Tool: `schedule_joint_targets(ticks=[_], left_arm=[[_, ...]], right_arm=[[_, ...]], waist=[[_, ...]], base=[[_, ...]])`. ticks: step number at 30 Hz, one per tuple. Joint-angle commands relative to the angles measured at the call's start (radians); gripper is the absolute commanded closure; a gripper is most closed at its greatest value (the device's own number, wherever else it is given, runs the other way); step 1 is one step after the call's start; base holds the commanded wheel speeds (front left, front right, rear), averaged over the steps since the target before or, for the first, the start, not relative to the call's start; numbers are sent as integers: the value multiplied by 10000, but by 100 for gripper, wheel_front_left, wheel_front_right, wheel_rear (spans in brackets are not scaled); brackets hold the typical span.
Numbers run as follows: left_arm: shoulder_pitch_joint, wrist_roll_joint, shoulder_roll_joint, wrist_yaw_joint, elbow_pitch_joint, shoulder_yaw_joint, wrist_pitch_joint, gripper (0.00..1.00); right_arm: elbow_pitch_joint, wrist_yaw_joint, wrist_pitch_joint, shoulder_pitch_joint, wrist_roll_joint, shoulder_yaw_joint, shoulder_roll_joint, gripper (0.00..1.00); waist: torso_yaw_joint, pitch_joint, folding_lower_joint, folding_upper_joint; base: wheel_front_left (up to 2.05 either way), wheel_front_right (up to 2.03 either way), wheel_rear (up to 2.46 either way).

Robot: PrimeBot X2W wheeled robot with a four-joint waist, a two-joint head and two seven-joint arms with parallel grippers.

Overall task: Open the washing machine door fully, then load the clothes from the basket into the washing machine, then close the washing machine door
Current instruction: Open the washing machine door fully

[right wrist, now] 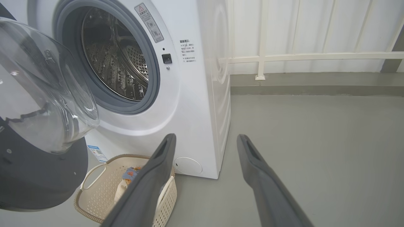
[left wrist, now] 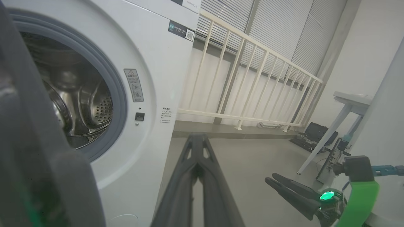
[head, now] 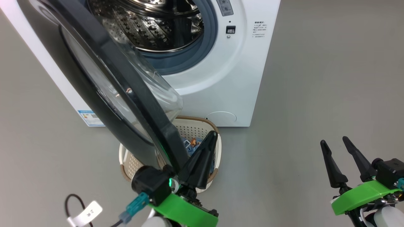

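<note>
The washing machine [head: 221, 78] stands with its steel drum [head: 151, 25] exposed. Its door [head: 135, 101] hangs swung out, black rim and glass bowl [right wrist: 47, 94] over the basket [head: 193, 128]. The basket sits on the floor before the machine, with blue bear-print clothes [head: 192, 144] inside; the door hides part of it. My left gripper [head: 212, 134] is shut and empty, its fingers lying right beside the door's lower rim [left wrist: 31, 142], above the basket. My right gripper [head: 334, 141] stands open and empty over bare floor to the right, apart from everything. The basket [right wrist: 94, 186] and clothes [right wrist: 131, 173] show past its left finger.
A black cable with a white tag [head: 85, 212] loops from my left gripper at lower left. Open grey floor [head: 315, 78] stretches right of the machine. Behind it runs a white railing [left wrist: 252, 78]; a white table [left wrist: 347, 104] and a black case [left wrist: 315, 132] stand further off.
</note>
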Motion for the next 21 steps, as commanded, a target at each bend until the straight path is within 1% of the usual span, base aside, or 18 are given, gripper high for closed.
schedule_joint_targets(ticks=[1,5,11,16,21], left_arm=[[-455,-222,46,79,89,182,-155,100],[-747,-556,45,153,1011,83,-353,100],[-1074,-963,45,191,1908,192,-543,100],[-1233,-1120,45,130,2347,260,-601,100],[-1261,-1268,45,157,2481,406,-617,100]], right_arm=[[-244,46,-122,-301,-150,198,-217,0],[-247,46,-122,-373,-141,205,-235,0],[-251,46,-122,-415,-167,187,-293,0],[-269,46,-122,-415,-186,175,-298,0],[-279,46,-122,-407,-191,152,-331,0]], waist=[[-17,38,0,-1],[-8,113,0,-1],[40,164,0,-1],[103,155,0,-1],[208,147,0,-1]], base=[[0,0,0],[0,0,0],[0,0,0],[0,0,0],[0,0,0]])
